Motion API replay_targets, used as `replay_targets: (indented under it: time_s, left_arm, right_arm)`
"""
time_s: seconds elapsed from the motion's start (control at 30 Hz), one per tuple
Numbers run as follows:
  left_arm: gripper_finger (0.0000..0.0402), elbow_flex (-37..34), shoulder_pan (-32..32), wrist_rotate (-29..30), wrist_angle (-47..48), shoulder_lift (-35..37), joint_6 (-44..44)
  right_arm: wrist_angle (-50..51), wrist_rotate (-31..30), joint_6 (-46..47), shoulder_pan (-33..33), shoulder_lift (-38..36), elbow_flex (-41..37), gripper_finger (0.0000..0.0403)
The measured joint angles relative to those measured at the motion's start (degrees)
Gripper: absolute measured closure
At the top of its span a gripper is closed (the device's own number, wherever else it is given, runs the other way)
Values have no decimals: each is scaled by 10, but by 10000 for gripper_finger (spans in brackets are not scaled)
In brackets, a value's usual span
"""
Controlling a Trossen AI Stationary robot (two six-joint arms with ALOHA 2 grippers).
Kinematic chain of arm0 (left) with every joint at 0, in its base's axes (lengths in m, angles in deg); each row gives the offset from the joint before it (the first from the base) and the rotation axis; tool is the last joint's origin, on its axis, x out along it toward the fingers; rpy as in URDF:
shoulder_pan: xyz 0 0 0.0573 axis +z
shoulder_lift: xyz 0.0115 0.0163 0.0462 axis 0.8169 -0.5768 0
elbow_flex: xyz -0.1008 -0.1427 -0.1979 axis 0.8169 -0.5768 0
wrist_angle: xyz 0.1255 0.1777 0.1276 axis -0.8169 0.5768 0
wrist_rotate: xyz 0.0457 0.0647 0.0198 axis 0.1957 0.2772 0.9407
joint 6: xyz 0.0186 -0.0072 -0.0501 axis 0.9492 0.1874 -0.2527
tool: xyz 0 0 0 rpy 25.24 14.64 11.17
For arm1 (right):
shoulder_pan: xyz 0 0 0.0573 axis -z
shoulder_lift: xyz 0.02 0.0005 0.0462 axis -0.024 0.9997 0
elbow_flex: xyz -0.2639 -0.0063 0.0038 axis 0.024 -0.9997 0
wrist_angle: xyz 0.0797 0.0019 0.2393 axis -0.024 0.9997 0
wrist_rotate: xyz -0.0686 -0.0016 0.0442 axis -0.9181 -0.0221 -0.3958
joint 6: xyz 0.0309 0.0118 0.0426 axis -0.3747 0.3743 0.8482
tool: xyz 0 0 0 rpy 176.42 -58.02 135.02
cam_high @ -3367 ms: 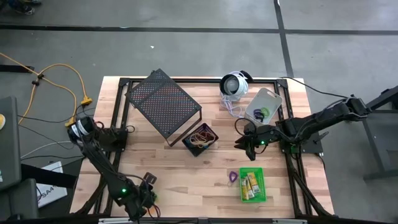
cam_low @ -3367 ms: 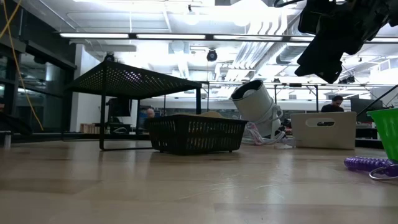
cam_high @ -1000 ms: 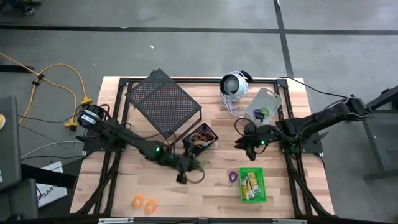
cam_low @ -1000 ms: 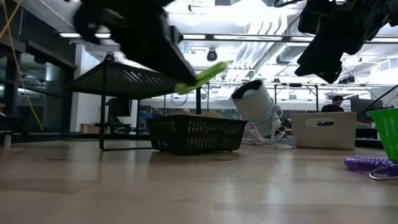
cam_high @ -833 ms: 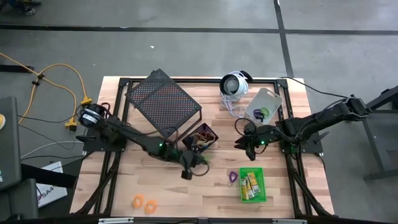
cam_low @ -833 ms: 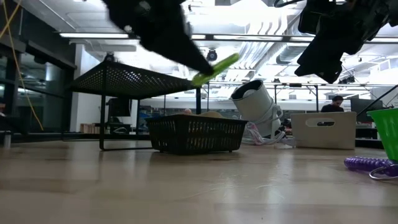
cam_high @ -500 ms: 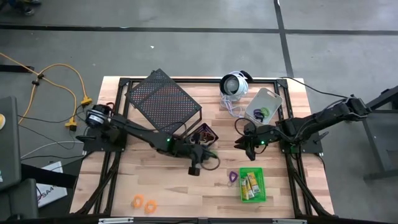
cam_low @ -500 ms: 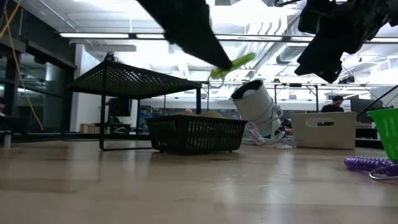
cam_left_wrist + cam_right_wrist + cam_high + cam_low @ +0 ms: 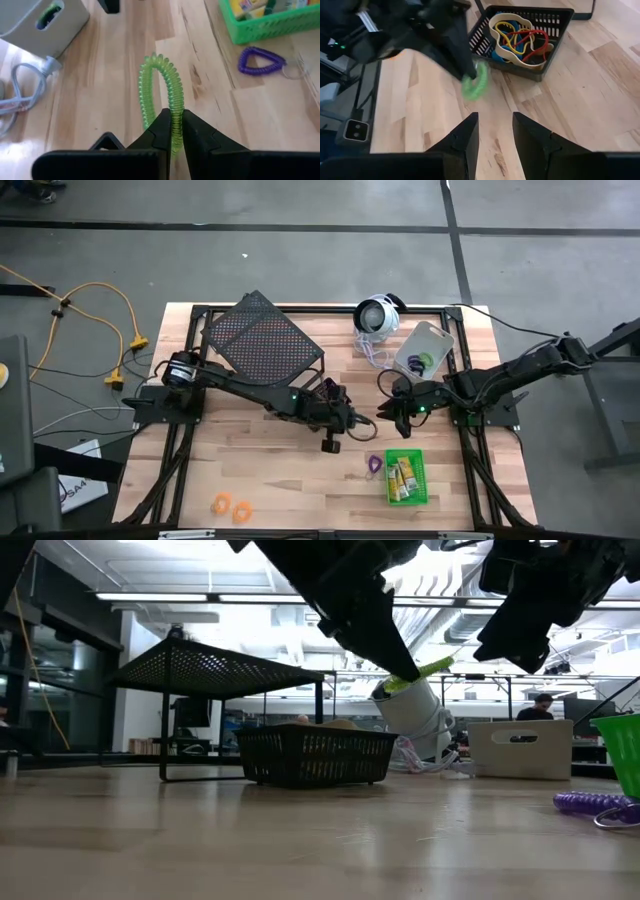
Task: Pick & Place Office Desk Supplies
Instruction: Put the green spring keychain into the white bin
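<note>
The left gripper (image 9: 352, 423) has swept from the lower left to mid-frame, fingers clenched on the green coil (image 9: 161, 87), carried above the bench toward the grey bin (image 9: 424, 350). The right gripper (image 9: 388, 413) waits, fingers parted, holding nothing.

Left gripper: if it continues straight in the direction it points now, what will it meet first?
The left gripper, shut on the green coil loop, points toward the grey bin. Ahead lies bare table first; the grey bin or the right gripper probably comes next, though depth is unclear.
</note>
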Motion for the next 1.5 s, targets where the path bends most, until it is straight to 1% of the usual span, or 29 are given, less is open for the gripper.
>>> replay_targets:
  time_s: [0.57, 0.67, 0.83, 0.97, 1.27, 1.5]
  left_arm:
    - [378, 0, -1, 9, -2, 1, 5]
    - [378, 0, -1, 33, -12, 1, 17]
    - [378, 0, -2, 93, -38, 1, 54]
    - [378, 0, -2, 123, -52, 1, 70]
    - [378, 0, -7, 126, -71, 1, 96]
    - [378, 0, -13, 126, -88, 2, 111]
  right_arm:
    - [-6, -7, 0, 0, 0, 0, 295]
    - [-18, -6, 0, 0, 0, 0, 295]
    - [-28, 0, 0, 0, 0, 0, 295]
    - [-34, -1, 0, 0, 0, 0, 295]
    - [-65, -2, 2, 0, 0, 0, 295]
    - [-68, 0, 2, 0, 0, 0, 295]
